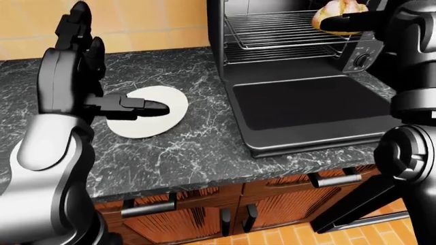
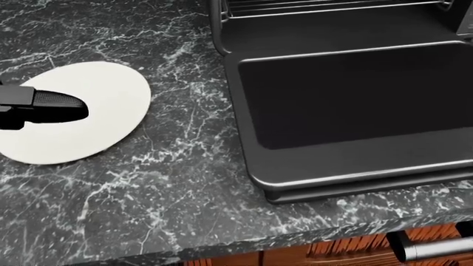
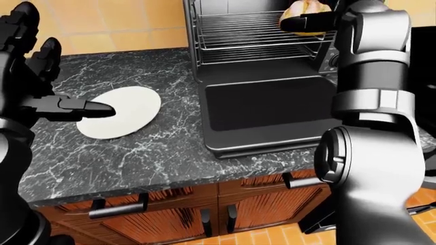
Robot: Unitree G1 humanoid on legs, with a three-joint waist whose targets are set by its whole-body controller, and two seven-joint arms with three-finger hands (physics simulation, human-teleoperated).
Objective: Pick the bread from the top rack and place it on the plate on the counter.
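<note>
Two hands in play, and only one is doing anything — the right hand [image 1: 349,20] is up at the top right of the left-eye view with its dark fingers wrapped around the bread [image 1: 339,11], a golden-brown roll that sits right at the open mouth of the oven [image 1: 286,30], level with the upper wire rack [image 3: 262,23]. From these angles I can't tell if the roll is touching the rack wires or is just clear of them. The left hand [image 1: 119,104] is empty, fingers spread, one long finger [image 2: 55,105] pointing sideways over the left part of the plate [image 2: 103,105], which is a plain white disc lying flat on the dark marble counter [image 2: 170,183], well to the left of the oven. Whether that finger touches the plate or hovers just above it isn't clear. The oven door [image 2: 355,100] is dropped flat onto the counter, dark glass panel facing up, and it fills most of the right side of the head view. A second rack [image 3: 259,50] sits lower inside the oven. Below the counter edge you can see reddish wooden cabinets [image 3: 163,214] with dark bar handles, and an orange tiled wall [image 1: 150,23] runs along the top left of the eye views.
</note>
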